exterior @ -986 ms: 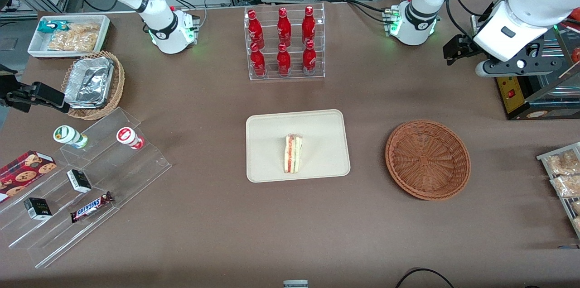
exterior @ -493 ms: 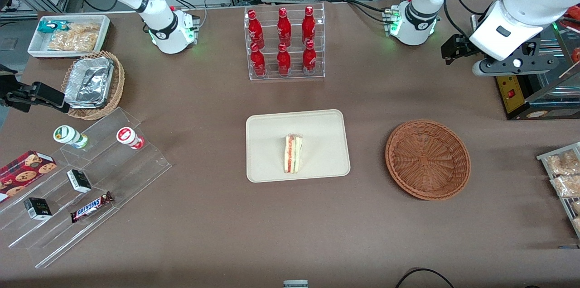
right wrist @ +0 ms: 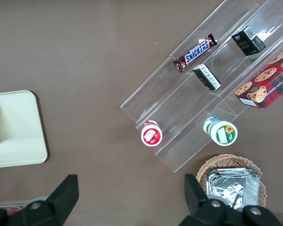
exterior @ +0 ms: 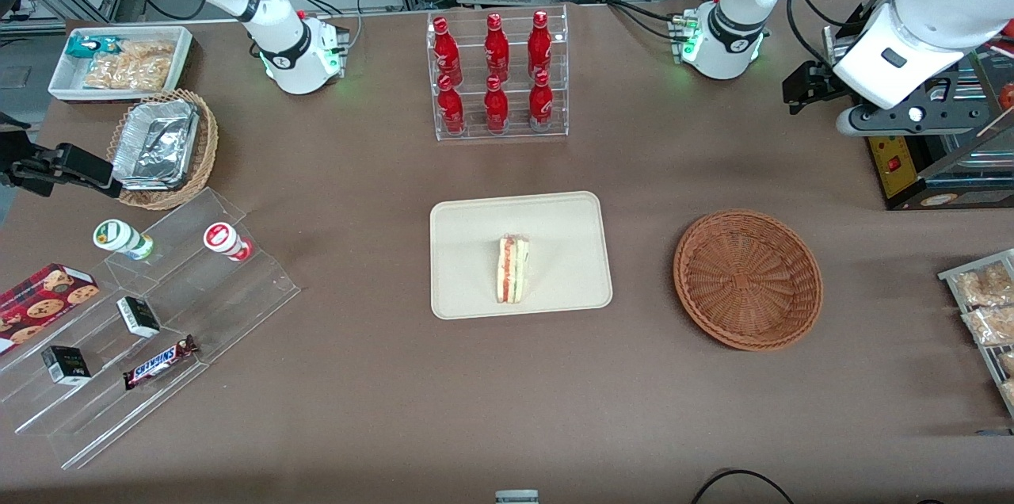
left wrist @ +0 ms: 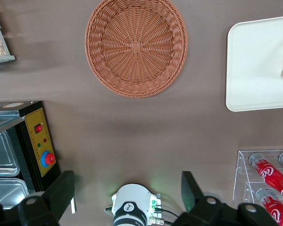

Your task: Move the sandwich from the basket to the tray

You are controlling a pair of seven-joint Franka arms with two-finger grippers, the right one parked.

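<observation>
Sandwich lay on the tray, the wicker basket sat empty, and the gripper, fingers spread and holding nothing, hung high near the working arm's base, so retreating clear seemed all that remained.

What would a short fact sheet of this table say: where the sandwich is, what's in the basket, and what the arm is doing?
sandwich: lying on the tray
basket: nothing in it, beside the tray, toward the working arm's end
gripper: open, holding nothing, raised high at the working arm's end of the table
task: looks done
</observation>
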